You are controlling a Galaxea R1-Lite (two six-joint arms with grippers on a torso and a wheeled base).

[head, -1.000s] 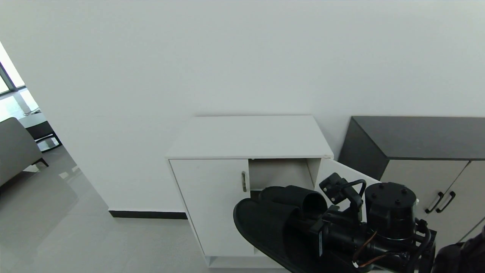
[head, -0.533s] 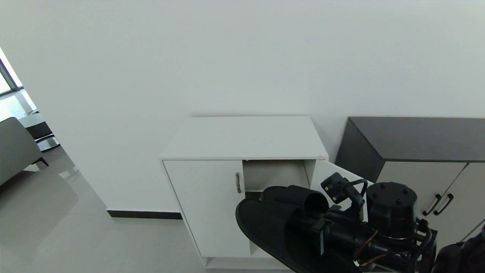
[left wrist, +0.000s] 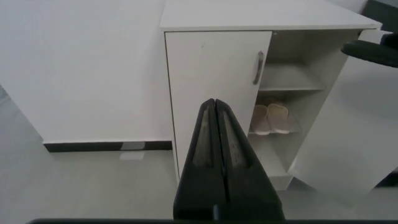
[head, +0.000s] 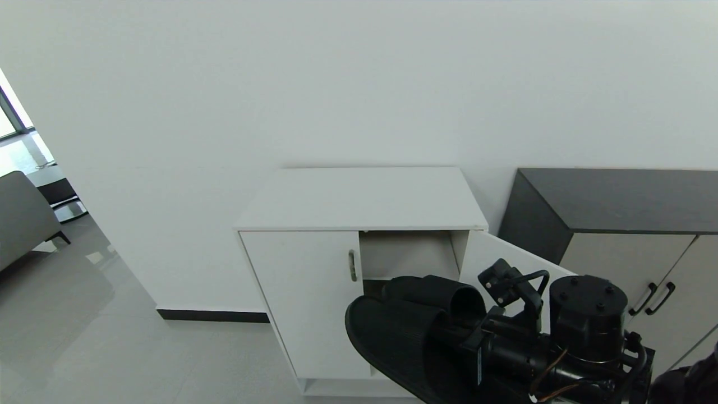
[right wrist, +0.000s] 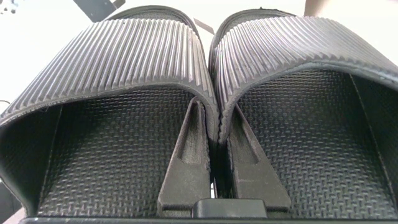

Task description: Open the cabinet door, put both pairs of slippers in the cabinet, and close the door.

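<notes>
A home: a white cabinet [head: 359, 199] against a plain wall [head: 336, 84] holds pale slippers [left wrist: 272, 118] on a shelf, a dark sideboard [head: 617, 199] stands just beside it, a grey sofa [head: 22, 219] well apart on glossy floor tiles [head: 84, 336]

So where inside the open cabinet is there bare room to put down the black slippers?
The upper shelf, between the shut door and the side wall, is bare. The bottom compartment, under the beige slippers, also looks free. The middle shelf is crowded: the beige pair fills its part near the shut door, leaving only a strip.
</notes>
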